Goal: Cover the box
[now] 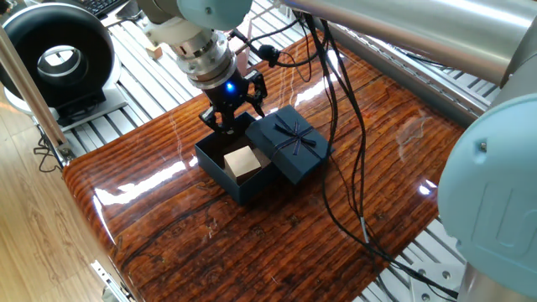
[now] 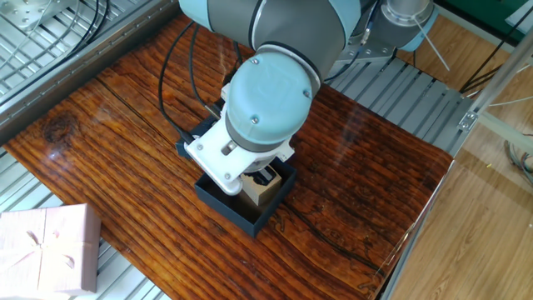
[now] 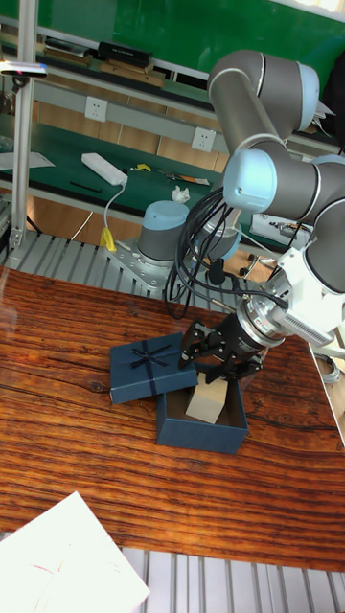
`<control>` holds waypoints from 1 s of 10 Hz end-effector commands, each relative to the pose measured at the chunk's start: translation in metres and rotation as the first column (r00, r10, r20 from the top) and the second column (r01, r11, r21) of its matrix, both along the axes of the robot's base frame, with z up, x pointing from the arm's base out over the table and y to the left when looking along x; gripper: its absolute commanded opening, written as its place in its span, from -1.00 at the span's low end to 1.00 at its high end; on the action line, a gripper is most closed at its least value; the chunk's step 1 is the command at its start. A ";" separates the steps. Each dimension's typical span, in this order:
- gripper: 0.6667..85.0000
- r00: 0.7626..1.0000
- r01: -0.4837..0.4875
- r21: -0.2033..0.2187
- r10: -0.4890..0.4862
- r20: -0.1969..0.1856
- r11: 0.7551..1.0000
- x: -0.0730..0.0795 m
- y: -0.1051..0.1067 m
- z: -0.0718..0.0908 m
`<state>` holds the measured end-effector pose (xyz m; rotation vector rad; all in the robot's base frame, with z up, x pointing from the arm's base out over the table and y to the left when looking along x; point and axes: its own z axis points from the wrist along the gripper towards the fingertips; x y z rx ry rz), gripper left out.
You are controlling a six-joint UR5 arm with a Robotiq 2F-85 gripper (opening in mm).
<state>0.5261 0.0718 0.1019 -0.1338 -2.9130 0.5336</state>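
The navy box point(image 1: 237, 178) stands open on the wooden table, with a tan block point(image 1: 241, 162) inside. Its navy bow-topped lid point(image 1: 290, 143) lies right beside it, against the far right rim. My gripper point(image 1: 233, 113) hangs low over the box's far edge, at the lid's left corner, with its fingers spread and nothing clearly held. In the other fixed view the arm's wrist hides most of the lid and part of the box point(image 2: 242, 215). The tall fixed view shows the lid point(image 3: 151, 368) left of the box point(image 3: 199, 429), with the gripper point(image 3: 217, 362) above where they meet.
A pale pink box point(image 2: 46, 251) sits off the table's corner. A black round device point(image 1: 55, 57) and a small wooden block point(image 1: 153, 52) stand on the metal frame behind. Black cables point(image 1: 337, 168) drape over the table. The pink box lies at the front.
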 end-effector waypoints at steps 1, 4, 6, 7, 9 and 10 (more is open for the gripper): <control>0.26 1.000 -0.008 -0.047 0.006 -0.026 0.999 -0.007 -0.015 0.001; 0.26 1.000 0.030 0.004 -0.030 -0.002 1.000 -0.005 -0.005 -0.010; 0.26 0.999 0.028 0.007 -0.028 0.030 1.000 0.005 -0.006 -0.015; 0.26 0.998 0.038 0.006 -0.038 0.042 0.999 0.009 -0.005 -0.019; 0.26 0.998 0.046 0.005 -0.046 0.045 0.999 0.009 -0.004 -0.025; 0.26 0.998 0.043 0.002 -0.043 0.044 0.999 0.008 -0.006 -0.027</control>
